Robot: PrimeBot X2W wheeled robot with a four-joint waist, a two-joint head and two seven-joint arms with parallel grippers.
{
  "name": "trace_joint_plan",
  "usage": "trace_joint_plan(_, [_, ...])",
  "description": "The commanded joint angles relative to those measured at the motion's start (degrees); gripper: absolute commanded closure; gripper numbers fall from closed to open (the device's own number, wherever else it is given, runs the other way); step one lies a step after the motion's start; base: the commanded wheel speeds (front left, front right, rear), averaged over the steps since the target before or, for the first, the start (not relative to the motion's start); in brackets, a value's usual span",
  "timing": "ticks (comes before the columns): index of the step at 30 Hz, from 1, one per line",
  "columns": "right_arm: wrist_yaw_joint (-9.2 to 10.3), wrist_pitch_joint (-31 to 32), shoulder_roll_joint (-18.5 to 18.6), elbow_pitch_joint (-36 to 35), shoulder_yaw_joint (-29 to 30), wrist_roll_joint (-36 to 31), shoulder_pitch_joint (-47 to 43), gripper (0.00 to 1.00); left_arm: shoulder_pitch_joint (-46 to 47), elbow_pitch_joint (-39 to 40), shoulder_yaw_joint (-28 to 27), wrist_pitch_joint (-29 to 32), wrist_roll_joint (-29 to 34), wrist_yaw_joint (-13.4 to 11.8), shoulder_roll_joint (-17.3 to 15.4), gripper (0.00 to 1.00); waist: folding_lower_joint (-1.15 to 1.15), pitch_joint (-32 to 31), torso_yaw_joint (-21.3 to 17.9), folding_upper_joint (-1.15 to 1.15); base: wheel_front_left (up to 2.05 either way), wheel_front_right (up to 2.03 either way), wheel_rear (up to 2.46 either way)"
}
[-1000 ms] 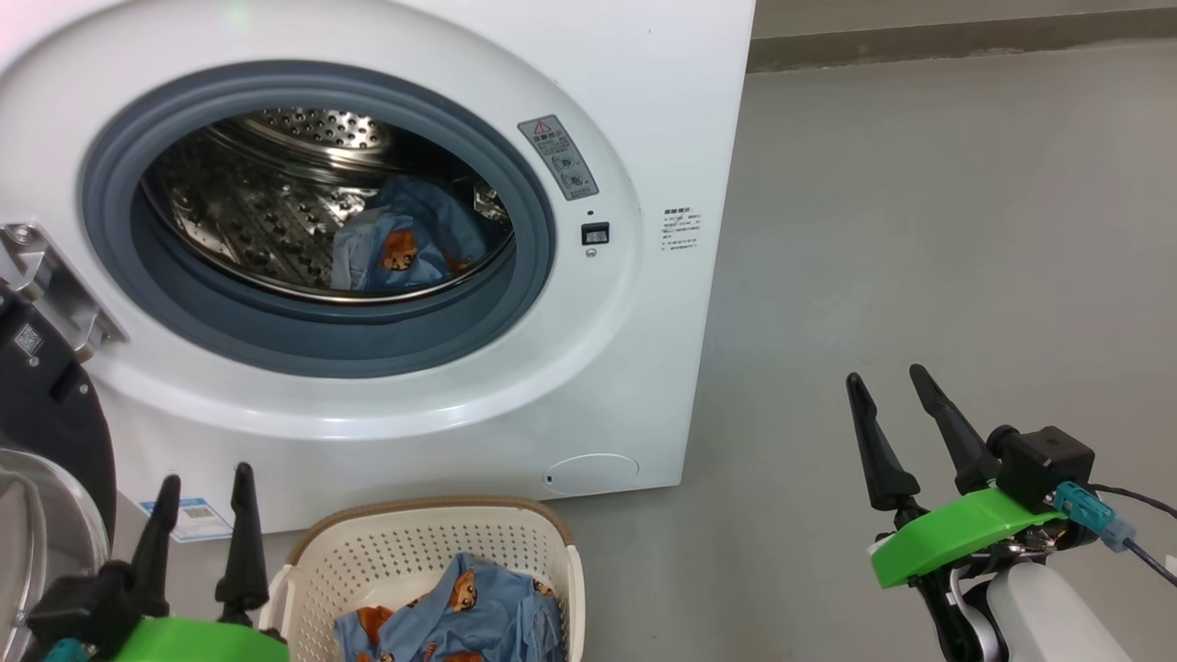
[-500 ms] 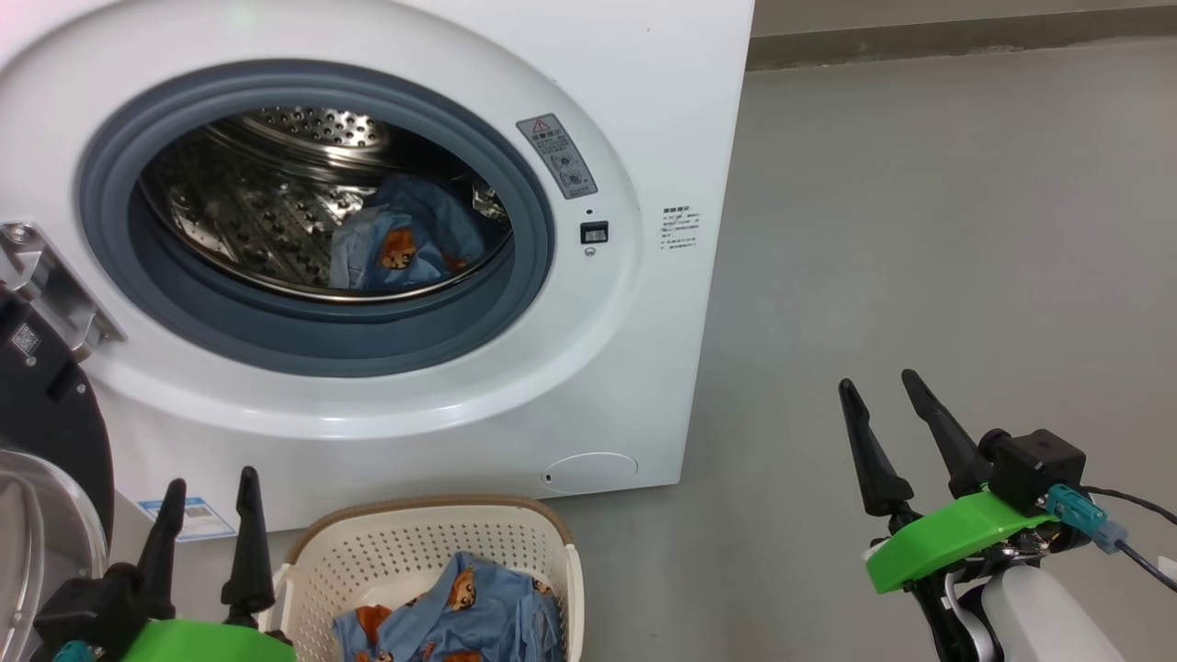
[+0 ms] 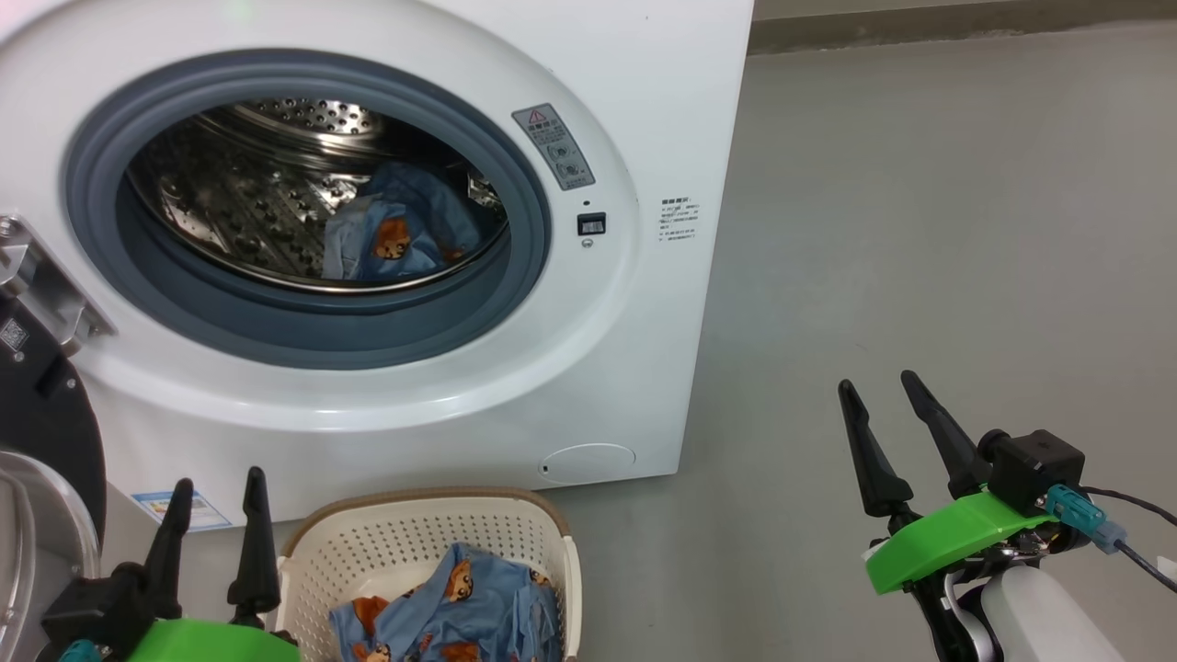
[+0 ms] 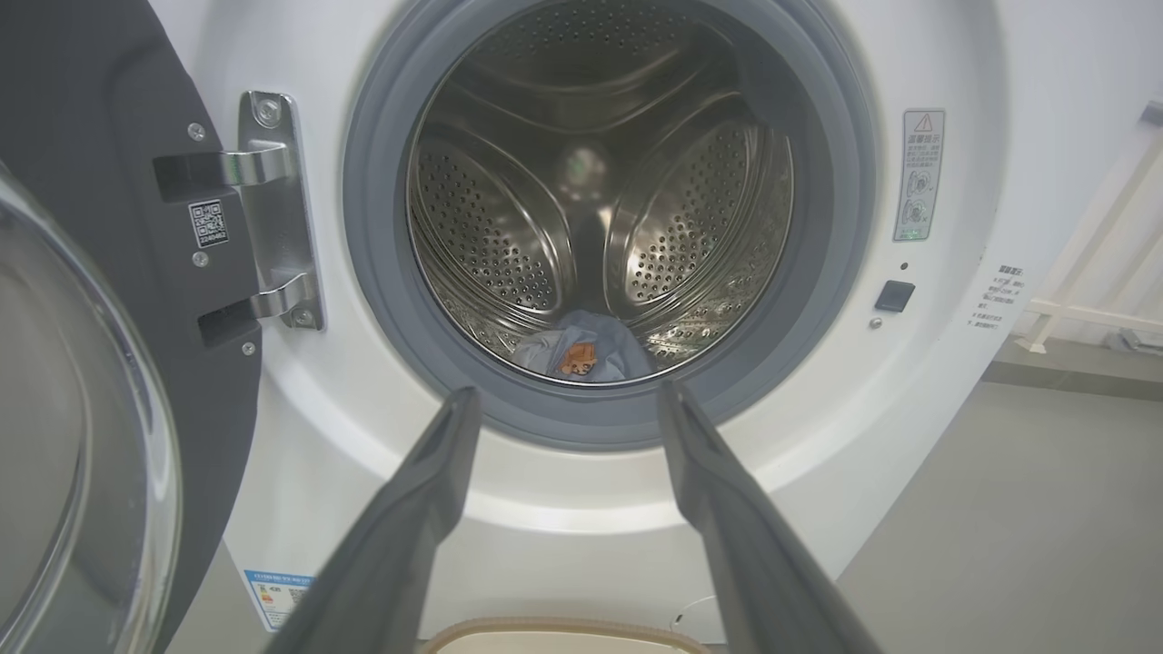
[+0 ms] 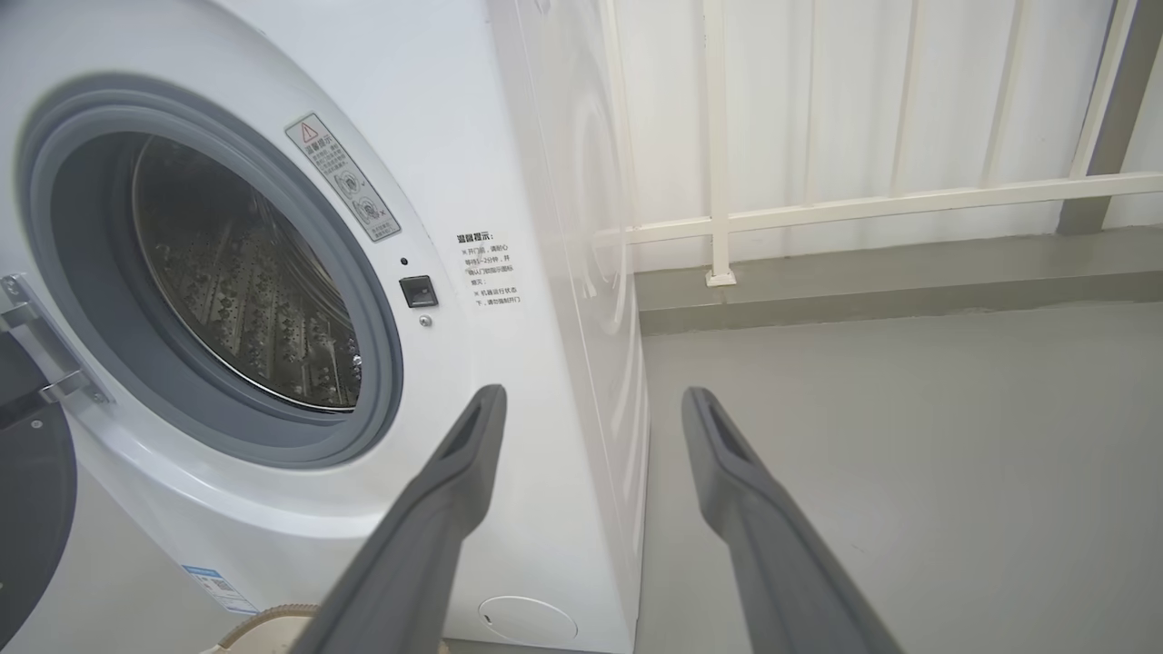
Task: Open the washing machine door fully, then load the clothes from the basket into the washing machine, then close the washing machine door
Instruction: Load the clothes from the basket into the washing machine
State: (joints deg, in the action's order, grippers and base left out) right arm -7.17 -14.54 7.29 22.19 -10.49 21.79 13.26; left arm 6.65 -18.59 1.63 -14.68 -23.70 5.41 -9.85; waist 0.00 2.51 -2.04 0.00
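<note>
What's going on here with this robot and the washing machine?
The robot is partway through loading laundry. The washing machine door hangs open on the left. One bear-print garment lies in the drum; more bear-print clothes sit in the basket on the floor. The left gripper and right gripper are both open and hold nothing.

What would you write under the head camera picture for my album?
Door open, clothes in the drum, more in the basket; left gripper and right gripper open, empty.
</note>
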Motion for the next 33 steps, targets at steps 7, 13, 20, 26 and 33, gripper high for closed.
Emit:
trace_joint_plan(7, [-0.32, -0.46, -0.13, -1.07, -0.59, 0.16, 1.01, 0.00, 1.94, -0.06, -1.04, 0.40, -0.64, -0.04, -1.37, 0.00, 0.00, 1.22, -0.14, 0.00, 0.00, 0.00, 0.00])
trace_joint_plan(13, [-0.32, -0.46, -0.66, -1.45, -0.29, -0.28, 1.49, 0.00, 3.01, -1.69, -0.50, 0.66, -1.45, 0.38, -1.70, 0.00, 0.00, 3.23, -0.56, 0.00, 0.00, 0.00, 0.00])
trace_joint_plan(20, [-0.32, -0.46, -1.71, -2.15, 0.34, -1.22, 2.43, 0.00, 5.52, -5.52, 0.68, 1.55, -3.04, 1.18, -2.58, 0.00, 0.00, 7.17, -1.04, 0.00, 0.00, 0.00, 0.00])
trace_joint_plan(26, [-0.32, -0.46, -2.98, -3.19, 1.13, -2.68, 3.96, 0.00, 9.26, -11.10, 3.45, 1.97, -4.76, 1.86, -3.90, 0.00, 0.00, 12.47, -1.58, 0.00, 0.00, 0.00, 0.00])
trace_joint_plan(33, [-0.32, -0.46, -3.89, -4.15, 1.29, -4.12, 6.30, 0.00, 14.05, -17.85, 7.81, 1.94, -7.22, 2.05, -6.02, 0.00, 0.00, 18.47, -2.64, 0.00, 0.00, 0.00, 0.00])
